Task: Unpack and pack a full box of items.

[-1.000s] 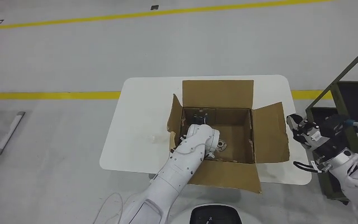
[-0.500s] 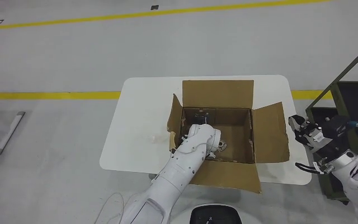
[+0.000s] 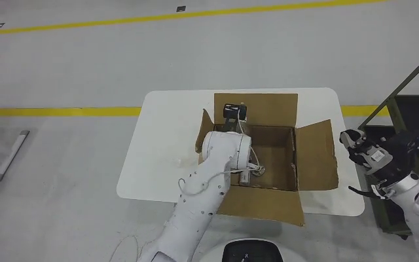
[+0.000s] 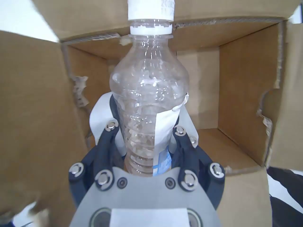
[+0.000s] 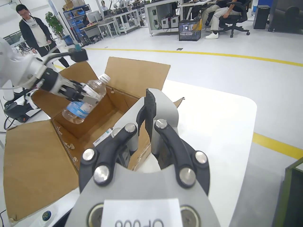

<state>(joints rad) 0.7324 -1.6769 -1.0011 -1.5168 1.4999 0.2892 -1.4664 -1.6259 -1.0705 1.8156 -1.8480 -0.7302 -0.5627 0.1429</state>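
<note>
Left pincer point(image 4: 146, 119) clamps a clear bottle point(image 4: 149, 76) over the open box point(image 4: 241, 90); unpacking seems under way (a small carton point(image 5: 103, 137) lies inside), repacking not begun. Right pincer point(image 5: 156, 105) hangs closed, empty, beside the worktop point(image 5: 213, 119).

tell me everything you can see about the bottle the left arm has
The bottle is clear ribbed plastic with a white screw cap and a white and blue label around its lower body. The left gripper has its jaws shut on the bottle's middle, over the label. It hangs tilted above the open cardboard box, cap higher than base, touching nothing but the gripper. Whether it holds any liquid is hard to tell.
</note>
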